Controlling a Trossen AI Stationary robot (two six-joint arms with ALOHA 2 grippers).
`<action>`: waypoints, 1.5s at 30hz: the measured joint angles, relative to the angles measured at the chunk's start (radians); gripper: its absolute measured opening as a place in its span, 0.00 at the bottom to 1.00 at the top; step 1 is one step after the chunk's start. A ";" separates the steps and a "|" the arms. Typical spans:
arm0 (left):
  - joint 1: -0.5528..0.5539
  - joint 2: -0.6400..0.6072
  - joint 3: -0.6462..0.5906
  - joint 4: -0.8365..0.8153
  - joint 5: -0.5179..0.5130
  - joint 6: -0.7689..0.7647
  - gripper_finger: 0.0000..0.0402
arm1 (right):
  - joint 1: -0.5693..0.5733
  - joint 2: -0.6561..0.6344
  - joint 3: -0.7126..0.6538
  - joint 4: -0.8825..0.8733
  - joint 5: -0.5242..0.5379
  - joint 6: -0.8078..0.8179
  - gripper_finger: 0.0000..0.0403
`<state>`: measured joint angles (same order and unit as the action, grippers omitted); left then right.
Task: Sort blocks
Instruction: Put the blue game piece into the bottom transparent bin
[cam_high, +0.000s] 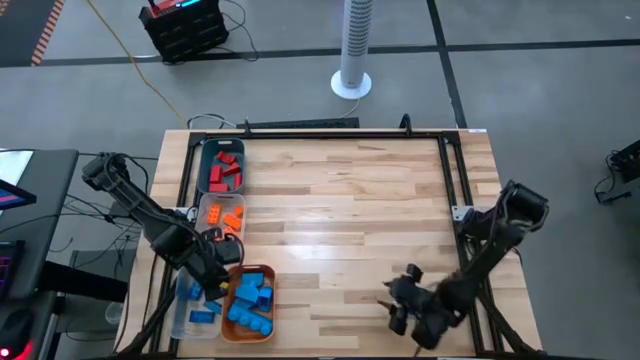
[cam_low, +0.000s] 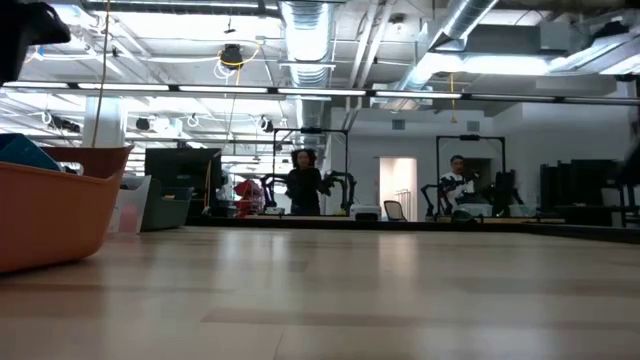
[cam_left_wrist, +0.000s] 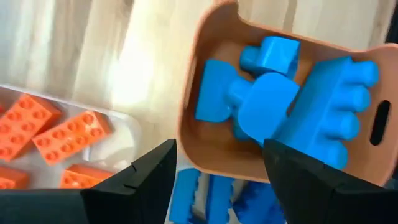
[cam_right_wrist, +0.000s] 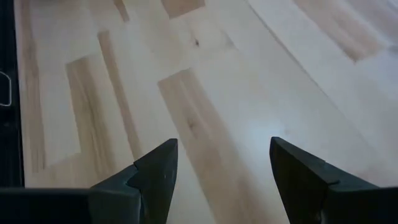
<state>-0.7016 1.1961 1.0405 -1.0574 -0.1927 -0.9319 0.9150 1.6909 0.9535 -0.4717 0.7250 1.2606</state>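
All the blocks lie sorted in containers at the table's left. Red blocks (cam_high: 226, 172) fill the teal bin at the far end, and orange blocks (cam_high: 226, 214) (cam_left_wrist: 56, 134) lie in a clear bin beside it. Darker blue blocks (cam_high: 200, 305) (cam_left_wrist: 211, 196) are in a near clear bin. Light blue blocks (cam_high: 252, 300) (cam_left_wrist: 292, 102) are piled in the orange tray (cam_left_wrist: 199, 81). My left gripper (cam_high: 215, 278) (cam_left_wrist: 217, 155) hovers open between the tray and the blue bin, holding nothing. My right gripper (cam_high: 400, 300) (cam_right_wrist: 221, 152) is open over bare wood near the table's near right edge.
The orange tray (cam_low: 50, 210) stands close at the left of the low view. A black metal frame (cam_high: 450, 180) runs along the table's far and side edges. Bare wood (cam_high: 340, 220) spans the middle of the table. People stand far off in the room behind.
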 joint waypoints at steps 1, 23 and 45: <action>0.007 0.000 0.000 -0.002 -0.007 0.008 0.58 | 0.028 0.012 0.000 -0.009 0.026 0.046 0.63; 0.186 0.001 0.000 0.002 0.038 0.106 0.58 | 0.284 0.278 0.133 -0.404 0.118 0.594 0.63; 0.209 0.001 0.000 0.003 0.084 0.135 0.58 | 0.250 0.305 0.135 -0.350 0.056 0.548 0.28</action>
<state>-0.4930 1.1969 1.0405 -1.0547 -0.1089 -0.7965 1.1654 1.9955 1.0889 -0.8222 0.7806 1.8086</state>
